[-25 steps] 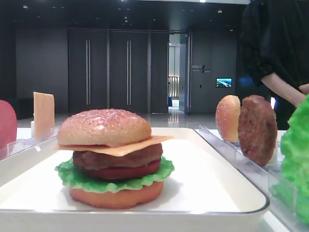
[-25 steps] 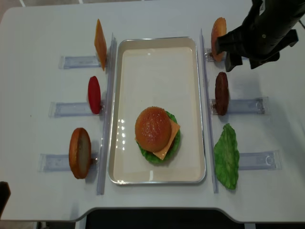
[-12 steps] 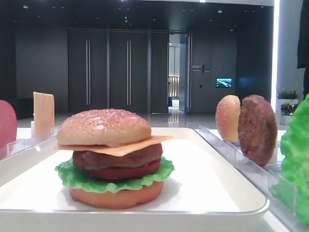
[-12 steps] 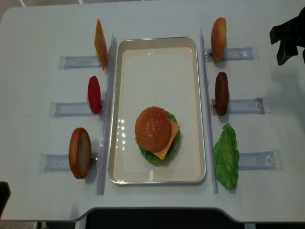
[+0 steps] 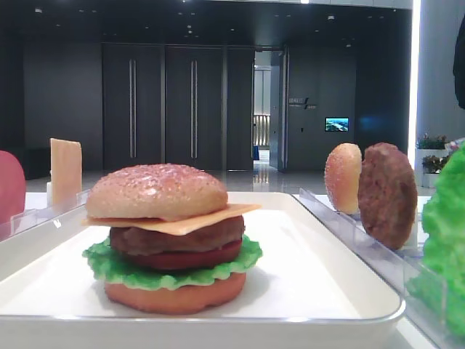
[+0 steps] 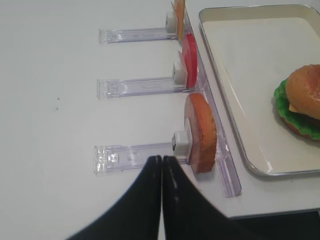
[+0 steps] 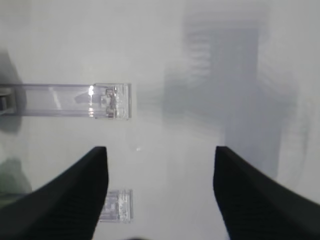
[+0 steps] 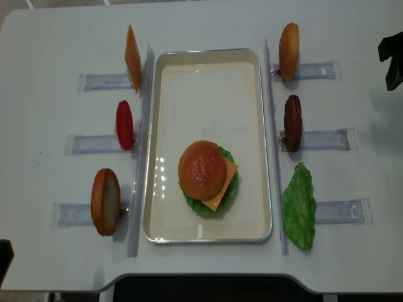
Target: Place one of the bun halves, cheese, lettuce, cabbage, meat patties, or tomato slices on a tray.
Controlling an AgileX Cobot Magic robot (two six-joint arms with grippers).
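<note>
Glossy, speckled bun top [image 8: 202, 170] crowns the stacked burger [image 5: 173, 240].

Right gripper [image 7: 160, 195]: two broad matte-black fingers [image 7: 75, 195] w/ rounded, sloping inner edges, no markings visible; blurred. Left gripper [image 6: 162, 165]: slim black fingers tapering to narrow tips, smooth, slight sheen. In the overhead view only a black angular bit of the right arm [image 8: 391, 53] shows at frame edge.

Tray [image 8: 208, 63] at table centre, stacked burger [image 8: 208, 178] in its near half, racks [image 8: 141, 145] flanking both sides.
</note>
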